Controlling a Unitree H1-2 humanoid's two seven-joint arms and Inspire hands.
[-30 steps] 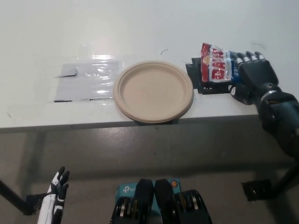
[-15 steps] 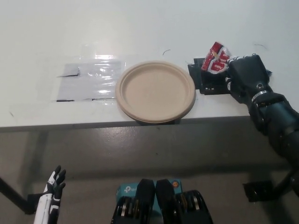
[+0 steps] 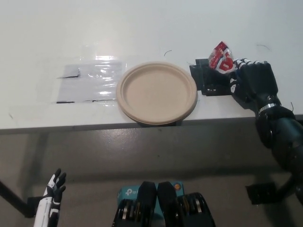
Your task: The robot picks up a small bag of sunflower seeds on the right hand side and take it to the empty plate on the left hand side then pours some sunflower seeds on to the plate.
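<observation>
- Right hand (image 3: pixel 253 81) has the bag (image 3: pixel 222 57) in its fingers (image 3: pixel 241 64), closed on the bag's right end; bag sits tilted at the right side of the surface (image 3: pixel 142 28), above the black mat (image 3: pixel 208 82).
- Can't tell whether the bag is fully clear of the mat or just tipped up on it.
- Plate (image 3: pixel 156 92) is empty, just left of the mat, near the front edge of the surface.
- Left hand (image 3: pixel 51 198) is idle, low at lower left, below the surface edge, fingers spread and holding nothing.
- Step in hand, as I read it: secure the grasp and lift, then carry left to the plate.
- To do it well: confirm the grip is firm before lifting; the bag is thin and crinkly and probably slips if pinched only at a corner.
- Keep the opening up during the carry; which end is open isn't visible here.
- Lift straight up first so the bag clears the mat and the plate rim.
- Stop over the plate's middle, not the rim, since the plate overhangs toward the front edge.
- Tilt slowly for a partial pour.
- Risk: nudging the light plate with the forearm.
</observation>
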